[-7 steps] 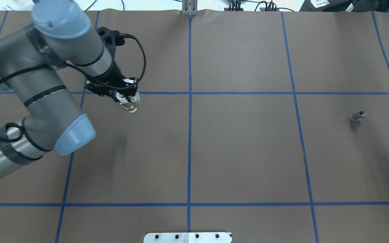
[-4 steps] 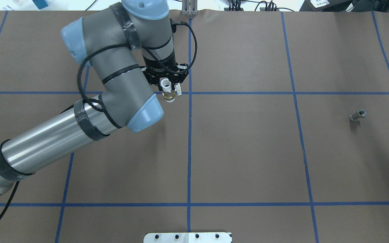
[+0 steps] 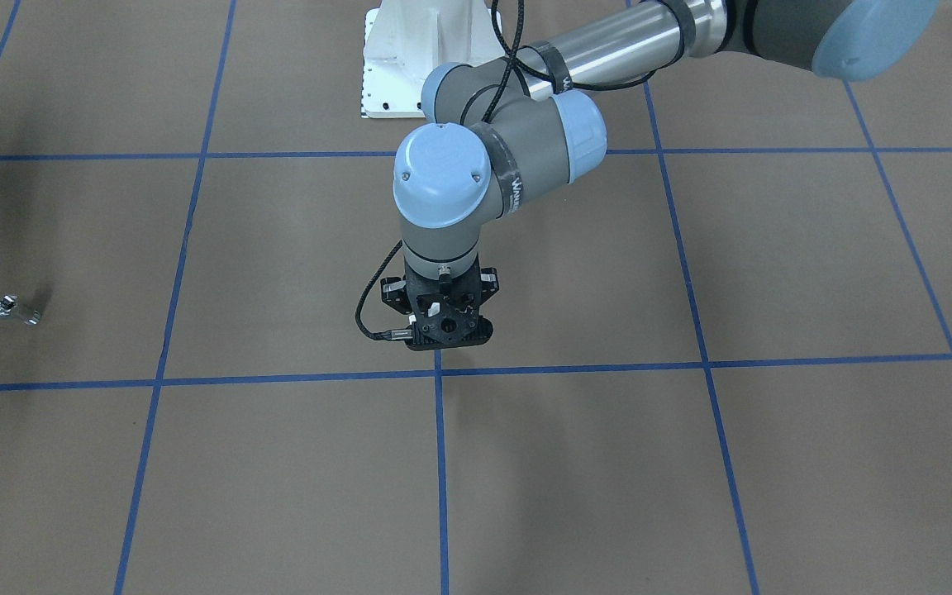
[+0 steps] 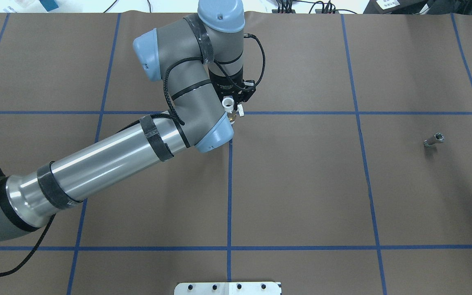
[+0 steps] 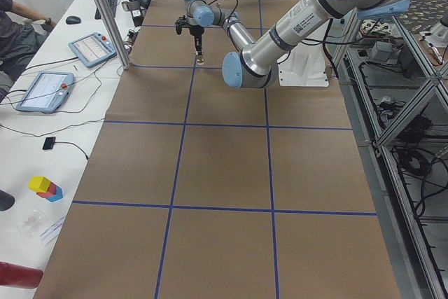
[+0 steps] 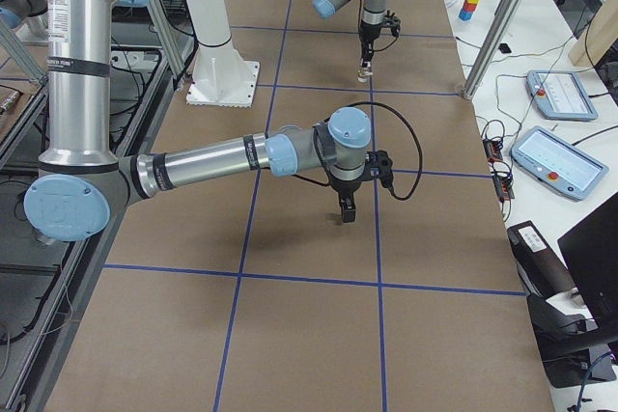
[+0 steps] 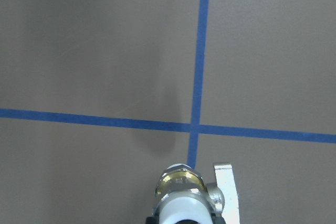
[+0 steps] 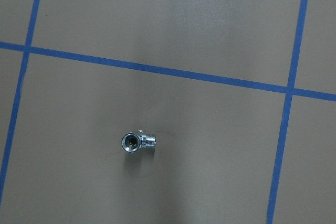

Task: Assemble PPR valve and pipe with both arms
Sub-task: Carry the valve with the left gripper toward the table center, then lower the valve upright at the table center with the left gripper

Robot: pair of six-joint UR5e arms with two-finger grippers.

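The PPR valve (image 4: 228, 104) is gripped by the left hand (image 4: 232, 108). The pipe (image 4: 433, 140) lies unpicked on the desk (image 4: 301, 184). The right hand's (image 6: 346, 217) opening cannot be told, and joining remains.

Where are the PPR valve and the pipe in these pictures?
PPR valve (image 7: 181, 181): left wrist view, on its brass-coloured middle body.
pipe (image 8: 139, 141): right wrist view, on the chrome body between its open end and its threaded end.
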